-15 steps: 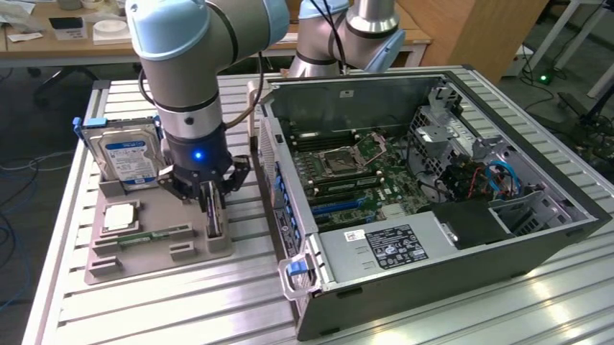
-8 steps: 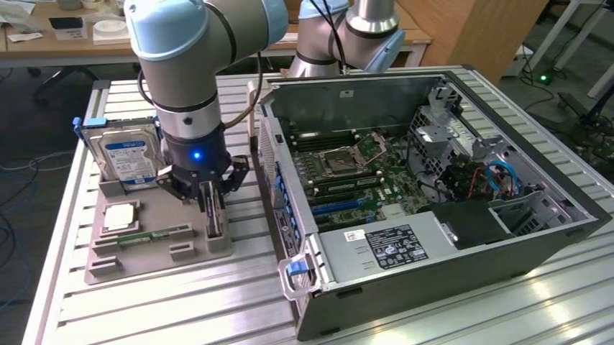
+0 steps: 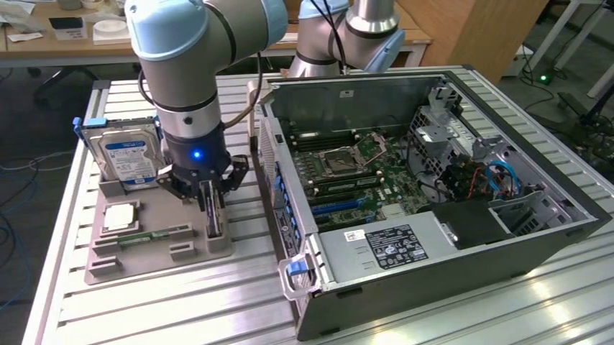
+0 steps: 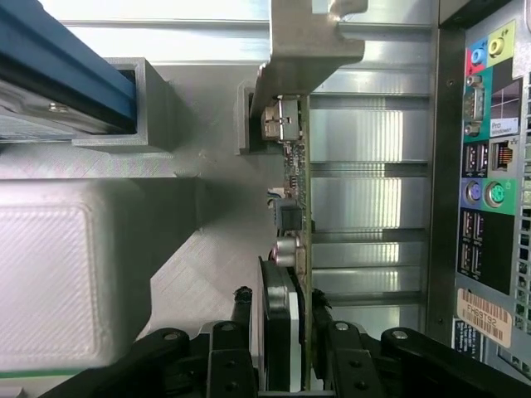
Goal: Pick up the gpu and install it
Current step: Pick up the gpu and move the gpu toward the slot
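1. The gpu (image 3: 216,220) stands on its long edge in a slot of the grey holder (image 3: 144,260), at the holder's side nearest the open computer case (image 3: 537,241).
2. Its long axis lies flat along the ribbed tabletop (image 3: 192,305), roughly parallel to the case's rear panel.
3. In the wrist view the gpu (image 4: 296,191) is seen edge-on. Its pale metal bracket (image 4: 309,50) is at the end toward the hard drive (image 3: 129,154), away from the tool.
4. The black fan side faces the holder's blocks, and the green board side faces the case's rear ports (image 4: 489,166).
5. The arm's tool (image 3: 213,205) is down over the card's end opposite the bracket, pointing straight down at the holder.
6. The tool (image 4: 282,305) is set narrow, about half closed, with one finger on the fan side and one finger on the board side.
7. The fingers appear to be clamped on the card, though contact on the fan side is hard to make out.
8. The card's lower edge is in the holder's slot.
9. A processor chip (image 3: 120,215) and a green memory stick (image 3: 154,235) lie in their own places on the holder.
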{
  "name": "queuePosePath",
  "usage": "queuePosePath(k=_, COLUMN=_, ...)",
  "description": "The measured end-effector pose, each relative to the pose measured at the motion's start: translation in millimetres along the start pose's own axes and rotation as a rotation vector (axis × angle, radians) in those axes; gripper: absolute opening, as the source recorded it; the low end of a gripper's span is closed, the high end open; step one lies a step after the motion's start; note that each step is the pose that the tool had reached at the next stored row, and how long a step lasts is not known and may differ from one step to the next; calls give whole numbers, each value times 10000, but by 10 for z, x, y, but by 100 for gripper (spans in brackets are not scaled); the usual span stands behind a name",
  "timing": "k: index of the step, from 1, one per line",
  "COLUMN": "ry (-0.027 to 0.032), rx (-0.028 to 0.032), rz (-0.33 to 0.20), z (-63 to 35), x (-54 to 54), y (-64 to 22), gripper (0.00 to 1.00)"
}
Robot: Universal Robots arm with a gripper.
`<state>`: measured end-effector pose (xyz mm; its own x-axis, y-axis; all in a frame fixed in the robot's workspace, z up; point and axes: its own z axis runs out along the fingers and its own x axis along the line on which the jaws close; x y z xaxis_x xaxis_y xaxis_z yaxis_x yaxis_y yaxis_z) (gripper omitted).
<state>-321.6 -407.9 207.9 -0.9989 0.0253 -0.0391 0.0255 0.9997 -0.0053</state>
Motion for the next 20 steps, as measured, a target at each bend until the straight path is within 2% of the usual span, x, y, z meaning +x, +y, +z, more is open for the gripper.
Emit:
queuePosePath(k=3, ry=0, rx=0, rz=0, z=1, x=0, y=0, gripper=37)
queuePosePath(k=4, ry=-1, rx=0, rz=0, z=1, x=0, y=0, gripper=31)
queuePosePath(k=20, ry=-1, rx=0, rz=0, z=2, x=0, y=0, gripper=28)
